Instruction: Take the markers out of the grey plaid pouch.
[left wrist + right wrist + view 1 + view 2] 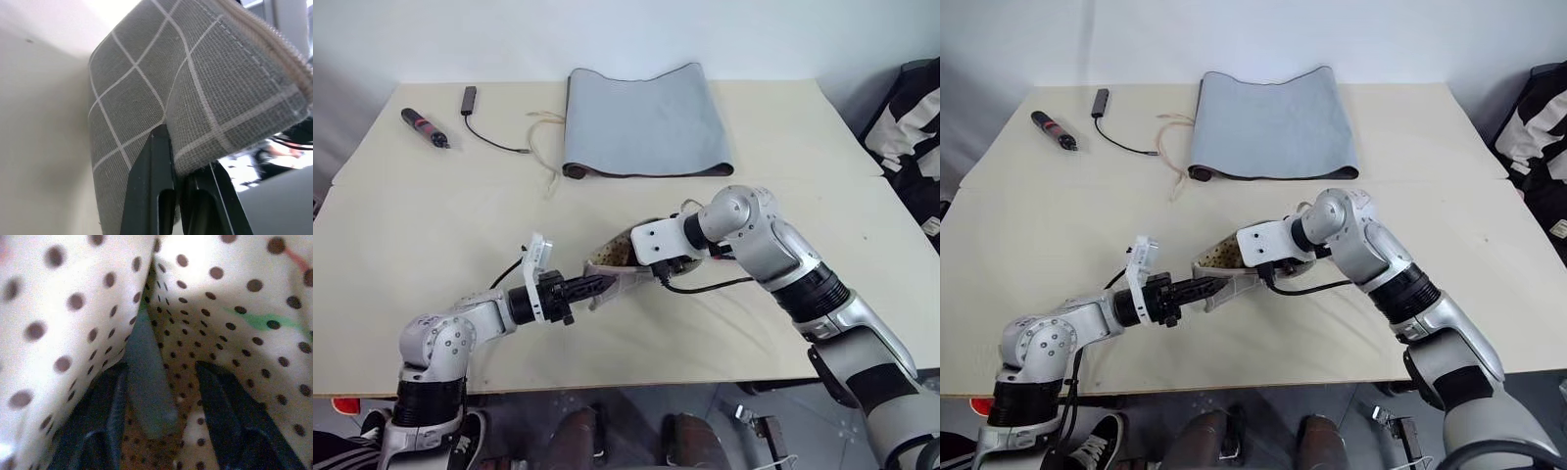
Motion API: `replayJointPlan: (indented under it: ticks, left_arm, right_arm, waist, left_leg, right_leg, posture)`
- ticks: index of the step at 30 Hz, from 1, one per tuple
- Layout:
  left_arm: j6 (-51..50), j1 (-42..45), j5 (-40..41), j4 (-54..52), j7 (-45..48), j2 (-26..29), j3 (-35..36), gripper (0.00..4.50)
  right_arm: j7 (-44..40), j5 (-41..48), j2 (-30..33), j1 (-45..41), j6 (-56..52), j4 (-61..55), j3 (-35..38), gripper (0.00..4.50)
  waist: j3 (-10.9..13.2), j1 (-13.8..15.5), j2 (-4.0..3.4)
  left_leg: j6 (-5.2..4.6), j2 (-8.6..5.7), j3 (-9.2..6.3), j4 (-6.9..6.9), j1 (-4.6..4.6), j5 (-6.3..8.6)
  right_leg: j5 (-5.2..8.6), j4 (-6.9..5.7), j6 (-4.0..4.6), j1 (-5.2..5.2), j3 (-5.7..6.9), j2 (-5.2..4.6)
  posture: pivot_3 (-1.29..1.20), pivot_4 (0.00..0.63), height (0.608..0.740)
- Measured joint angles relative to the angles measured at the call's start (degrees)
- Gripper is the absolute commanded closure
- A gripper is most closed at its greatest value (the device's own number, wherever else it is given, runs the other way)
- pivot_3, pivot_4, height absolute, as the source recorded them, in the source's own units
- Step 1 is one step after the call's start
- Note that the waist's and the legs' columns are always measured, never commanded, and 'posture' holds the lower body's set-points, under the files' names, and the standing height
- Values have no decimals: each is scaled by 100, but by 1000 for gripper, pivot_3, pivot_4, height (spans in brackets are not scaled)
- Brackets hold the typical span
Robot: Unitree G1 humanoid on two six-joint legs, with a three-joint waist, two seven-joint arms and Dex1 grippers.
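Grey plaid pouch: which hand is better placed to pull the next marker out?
Right. The right hand is already inside the grey plaid pouch, fingers apart around a greenish marker. The left hand is shut on the pouch's edge, holding it up.

head pair looks forward and down over the counter point(401, 225) from above, both eyes sharing the same spread, slightly offset. left wrist camera sits very close under the grey plaid pouch point(195, 83) — outer fabric. right wrist camera peers inside that pouch, nearly against the dotted lining point(220, 347).
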State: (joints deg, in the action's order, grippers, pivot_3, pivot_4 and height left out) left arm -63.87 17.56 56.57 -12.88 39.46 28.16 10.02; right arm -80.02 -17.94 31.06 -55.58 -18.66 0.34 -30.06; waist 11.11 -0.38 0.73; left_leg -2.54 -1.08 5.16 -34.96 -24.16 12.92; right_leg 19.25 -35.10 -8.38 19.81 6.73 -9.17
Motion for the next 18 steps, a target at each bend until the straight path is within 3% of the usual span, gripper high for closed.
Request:
replayJointPlan:
  ticks: [7, 11, 18]
  left_arm:
    - [-122, -122, 297, -31, 83, 91, 14, 4500]
    - [623, -212, -575, 36, 133, 250, -403, 4500]
    - [1391, -218, -1146, 211, 428, 312, -623, 4500]
  right_arm:
    - [-383, 158, 252, 31, -547, -679, -22, 2291]
    - [-423, 123, 328, 258, -497, -680, -312, 2291]
    - [-238, 61, 191, 90, -108, -76, -477, 2291]
  waist:
    - [0, 14, 0]
    - [0, 19, 0]
    - [-1, 12, 1]
  left_leg:
    - [1, -2, 1, 0, 1, 2]
    - [3, -6, 13, 3, 1, 2]
    - [4, -1, 15, 5, 2, 3]
  right_leg:
    - [0, 13, 0, 1, -2, -5]
    - [0, 14, 0, 6, -7, -7]
    - [-2, 12, 3, 13, -11, -9]
  posture:
    - [0, 150, 740]
    - [0, 150, 740]
    - [0, 150, 740]
